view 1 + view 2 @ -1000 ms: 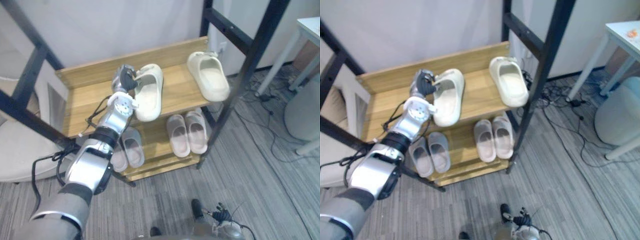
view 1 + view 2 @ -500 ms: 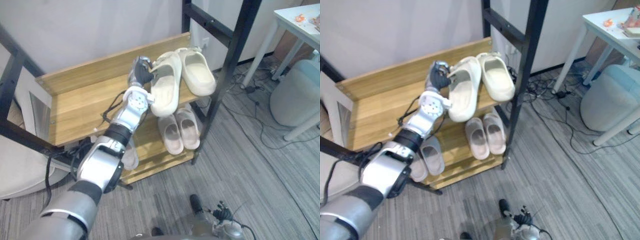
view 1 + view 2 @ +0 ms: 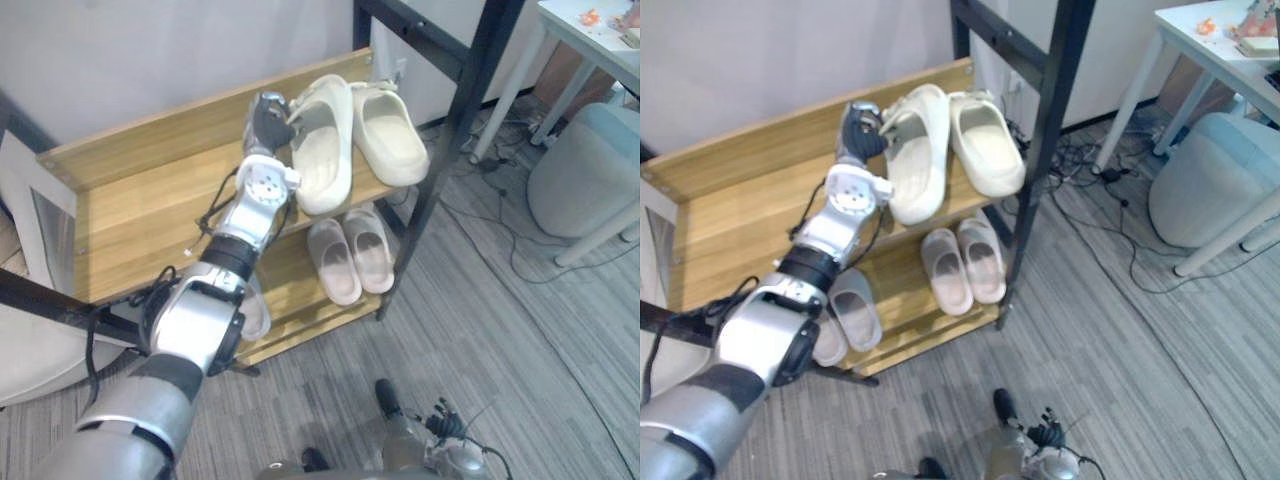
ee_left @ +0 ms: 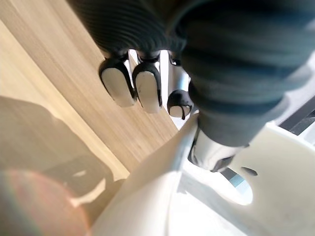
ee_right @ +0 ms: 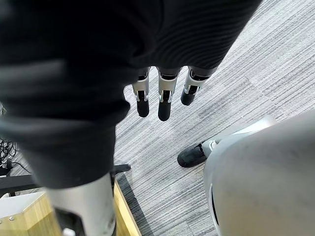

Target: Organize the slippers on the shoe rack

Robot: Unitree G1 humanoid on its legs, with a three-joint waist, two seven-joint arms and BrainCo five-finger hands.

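My left hand (image 3: 265,118) reaches over the top shelf of the wooden shoe rack (image 3: 150,210). It is shut on the near side rim of a cream slipper (image 3: 322,150). In the left wrist view its fingers (image 4: 146,89) curl outside the slipper's wall (image 4: 157,191) and the thumb presses from inside. This slipper lies side by side with a second cream slipper (image 3: 392,128) at the shelf's right end. A pinkish pair (image 3: 350,255) sits on the lower shelf, with a grey pair (image 3: 845,310) to its left. My right hand (image 5: 162,101) hangs open over the floor.
A black frame post (image 3: 445,160) slants down in front of the rack's right end. A grey pouf (image 3: 585,170) and a white table (image 3: 590,25) stand to the right, with cables on the carpet between them and the rack.
My left hand has carried the cream slipper rightward along the top shelf until it lies against the second one. The camera has also shifted to the right.
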